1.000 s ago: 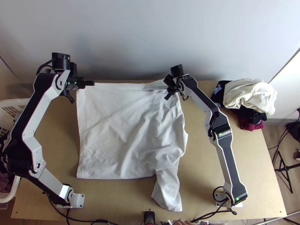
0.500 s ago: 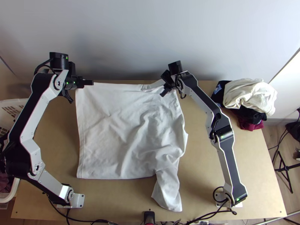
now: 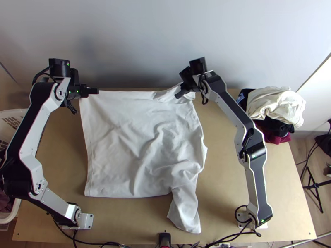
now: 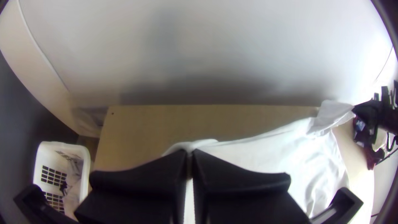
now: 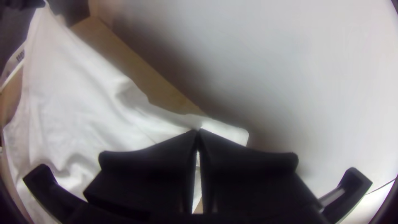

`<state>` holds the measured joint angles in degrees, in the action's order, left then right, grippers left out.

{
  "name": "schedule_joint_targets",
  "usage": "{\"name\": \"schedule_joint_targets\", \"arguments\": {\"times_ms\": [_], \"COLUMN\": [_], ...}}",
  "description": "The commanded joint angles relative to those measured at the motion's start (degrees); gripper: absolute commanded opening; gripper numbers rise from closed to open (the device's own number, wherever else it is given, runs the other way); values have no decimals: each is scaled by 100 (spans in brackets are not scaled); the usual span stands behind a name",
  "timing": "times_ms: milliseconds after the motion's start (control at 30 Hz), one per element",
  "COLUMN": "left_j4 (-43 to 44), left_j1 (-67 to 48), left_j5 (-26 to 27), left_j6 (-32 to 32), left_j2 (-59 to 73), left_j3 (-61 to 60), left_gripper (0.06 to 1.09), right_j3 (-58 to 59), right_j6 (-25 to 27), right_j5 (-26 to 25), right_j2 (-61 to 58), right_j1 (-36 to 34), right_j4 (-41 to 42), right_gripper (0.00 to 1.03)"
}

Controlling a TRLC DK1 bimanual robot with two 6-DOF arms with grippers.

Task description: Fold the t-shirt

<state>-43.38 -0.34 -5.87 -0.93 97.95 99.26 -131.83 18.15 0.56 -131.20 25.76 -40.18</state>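
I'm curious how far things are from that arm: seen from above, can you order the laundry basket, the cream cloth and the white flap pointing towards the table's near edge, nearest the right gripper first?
1. Cream cloth: to the right gripper's right, on the clothes pile.
2. White flap: straight towards the near edge.
3. Laundry basket: far left.

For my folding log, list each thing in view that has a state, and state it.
T-shirt: spread, wrinkled, one narrow part trailing.
Left tool: shut on a far corner.
Right tool: shut on the far edge, near its other end.
Clothes pile: bunched.
Basket: holding cloth.
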Motion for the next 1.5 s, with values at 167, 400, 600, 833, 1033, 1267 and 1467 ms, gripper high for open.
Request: {"name": "schedule_joint_targets", "arguments": {"times_ms": [167,400,600,833,1033,1267,1467], "left_j4": [1472,2747,3872,3916,3221,3186,3177], "left_j1": [122,280,447,447,254,262,614], "left_j5": [103,112,130,780,1457,1527,1571], "left_j6": [330,515,550,699,638,638,638], "left_j2": [312,593,760,1130,1033,637,383], "left_j3": [-882,-1260,-1454,-1577,-1717,-1823,-1832], "left_gripper": [10,10,9,10,10,10,9], "right_j3": [-80,-185,-176,-62,184,298,588], "right_j6": [-84,-321,-233,154,145,110,382], "right_j5": [146,129,-38,-293,-363,-504,-609], "right_j2": [288,226,305,191,208,560,912], "right_j1": [17,35,131,158,184,237,289], "right_j4": [-253,-209,-139,11,28,441,766], "right_gripper": [3,3,3,3,3,3,3]}}
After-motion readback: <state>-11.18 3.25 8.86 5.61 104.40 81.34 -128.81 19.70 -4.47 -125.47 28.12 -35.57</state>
